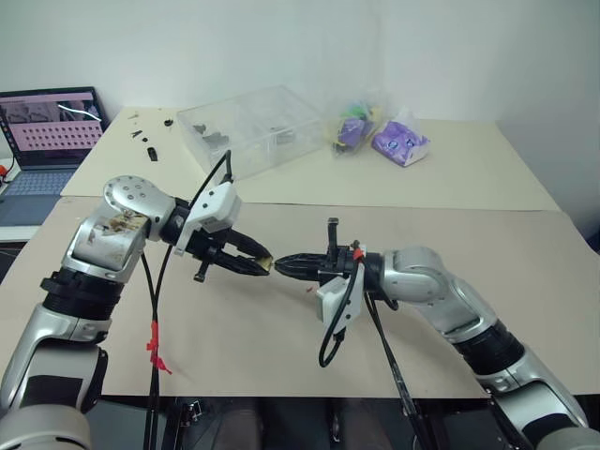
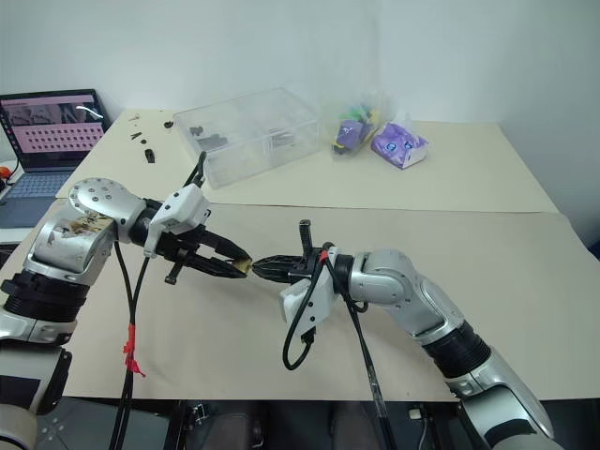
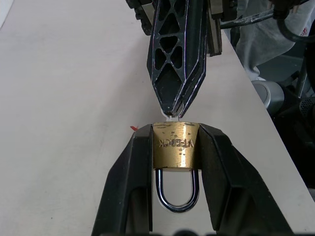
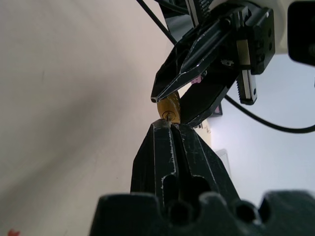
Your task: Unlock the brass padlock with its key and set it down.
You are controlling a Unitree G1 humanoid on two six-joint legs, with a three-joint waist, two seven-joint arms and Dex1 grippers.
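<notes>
Both arms are raised in front of the body and bent inward, so that the two grippers are brought tip to tip above the worktop. The left gripper (image 1: 265, 265), on a silver forearm with a white wrist block, is pointed toward the right and slightly downward; its two black fingers (image 3: 129, 187) are clamped on the flat sides of the small golden-brass padlock (image 3: 175, 152). The right gripper (image 1: 284, 264) is pointed toward the left, nearly level, its black lattice fingers (image 3: 174, 59) pressed together, their tips met against the padlock's end.
</notes>
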